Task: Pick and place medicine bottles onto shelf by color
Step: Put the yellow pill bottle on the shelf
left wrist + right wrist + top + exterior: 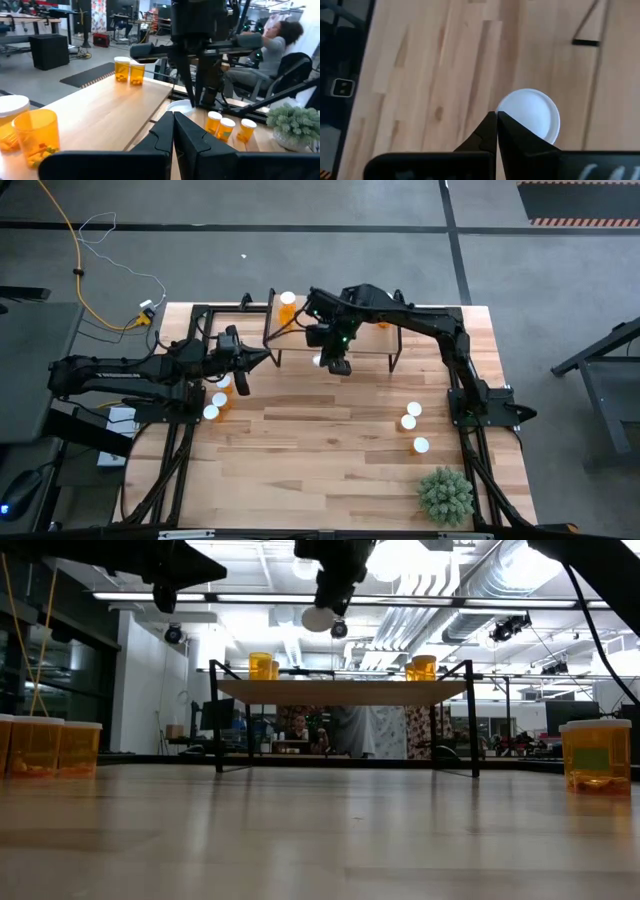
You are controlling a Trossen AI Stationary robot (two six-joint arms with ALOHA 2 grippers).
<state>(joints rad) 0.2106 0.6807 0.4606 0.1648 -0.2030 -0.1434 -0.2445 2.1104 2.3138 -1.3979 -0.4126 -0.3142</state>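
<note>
My right gripper (338, 366) hangs above the table just before the near edge of the shelf (330, 338), shut on a round white cap (318, 618). No orange body shows under this cap. My left gripper (268, 358) is shut and holds nothing; it points level toward the shelf from the left. Medicine bottles stand on the shelf's left end (288, 303) and right end (422, 667). More stand on the table at the left (218, 398) and at the right (410, 421). One near the left arm (36, 131) shows no cap. My right gripper pinches the white cap by its rim (506, 113) between its two fingertips. The fingers slant down from above. The cap hangs just under the fingertips (330, 602), lifted clear of the table and higher than the shelf's top.
A green spiky plant (445, 495) stands at the table's near right corner. The shelf's thin black legs (473, 720) stand on the far half of the table. A person (277, 45) sits beyond the table on the right arm's side.
</note>
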